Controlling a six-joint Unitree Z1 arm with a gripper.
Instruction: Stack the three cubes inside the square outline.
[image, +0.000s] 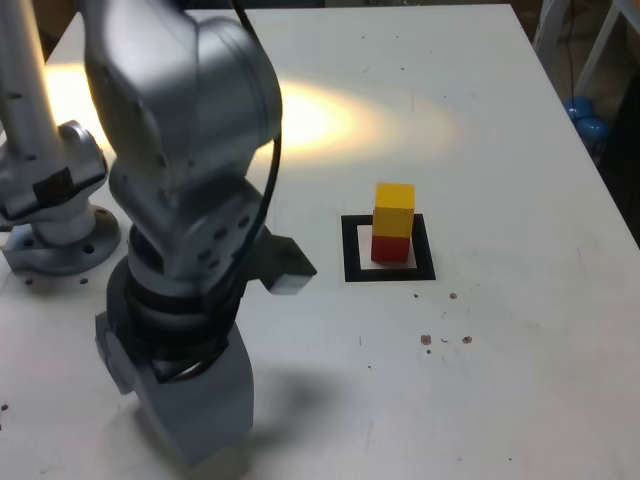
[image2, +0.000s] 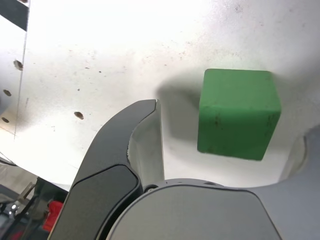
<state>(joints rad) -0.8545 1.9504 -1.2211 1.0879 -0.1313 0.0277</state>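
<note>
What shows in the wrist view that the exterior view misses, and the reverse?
Only the wrist view: the green cube, between the end effector's open jaws, with white surface visible between it and the jaw nearer the picture's centre.
Only the exterior view: the yellow cube on the red cube, inside the square outline, and the arm's base.
Both: the white table and parts of the end effector.

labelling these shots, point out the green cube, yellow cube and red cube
Green cube (image2: 239, 115): wrist view, on its side face
Yellow cube (image: 394, 221): exterior view, on its front face
Red cube (image: 390, 249): exterior view, on its front face
</note>
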